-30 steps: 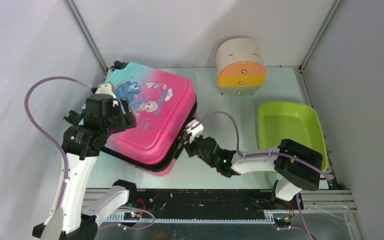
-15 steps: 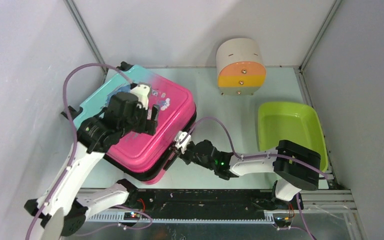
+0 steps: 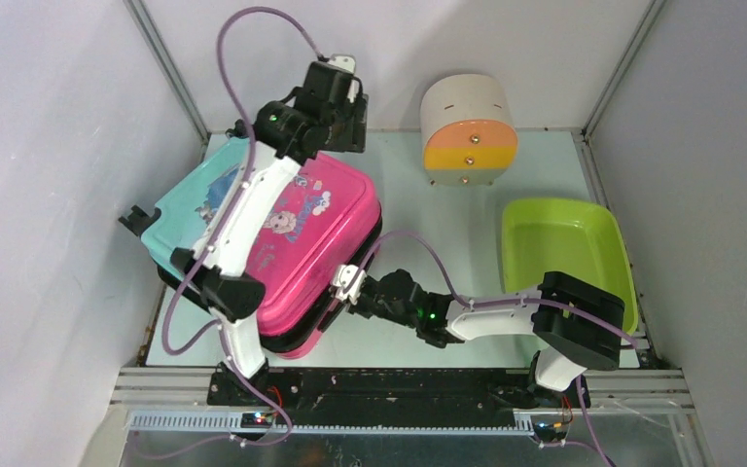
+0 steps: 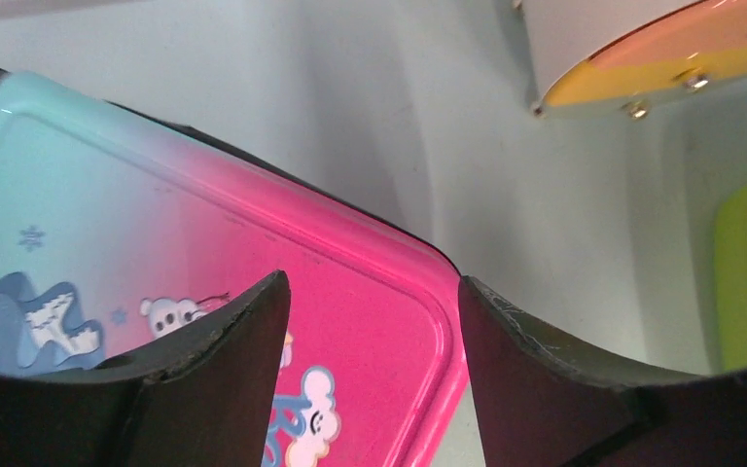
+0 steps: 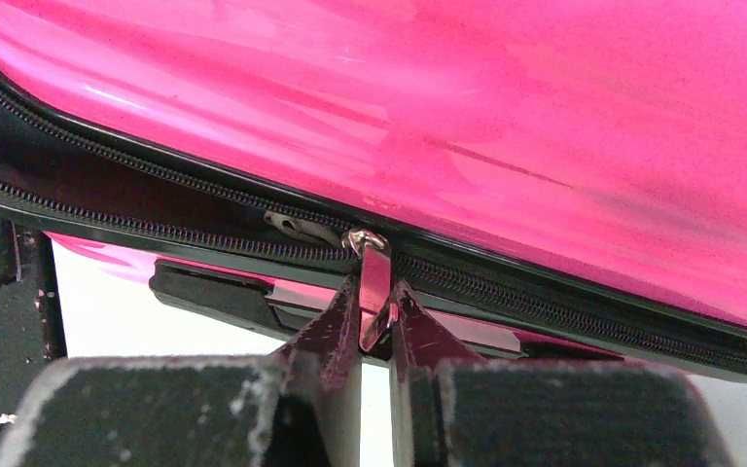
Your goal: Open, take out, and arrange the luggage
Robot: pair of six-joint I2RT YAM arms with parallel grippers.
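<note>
Pink-to-teal hard-shell princess suitcase (image 3: 331, 224) sits partly unzipped, contents hidden; right claw (image 5: 374, 302) pinches its metal zipper pull (image 5: 374, 268), left claw (image 4: 372, 282) gapes, holding nothing.

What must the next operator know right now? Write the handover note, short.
Left gripper: open, empty, above the far edge of the suitcase.
Right gripper: shut on the zipper pull at its near right side.
Suitcase lies flat at left, lid down; lime-green tray at right, empty.
Done: zipper looks parted on one side of the pull.
Left: finish unzipping, lift lid, take out and arrange contents.
</note>
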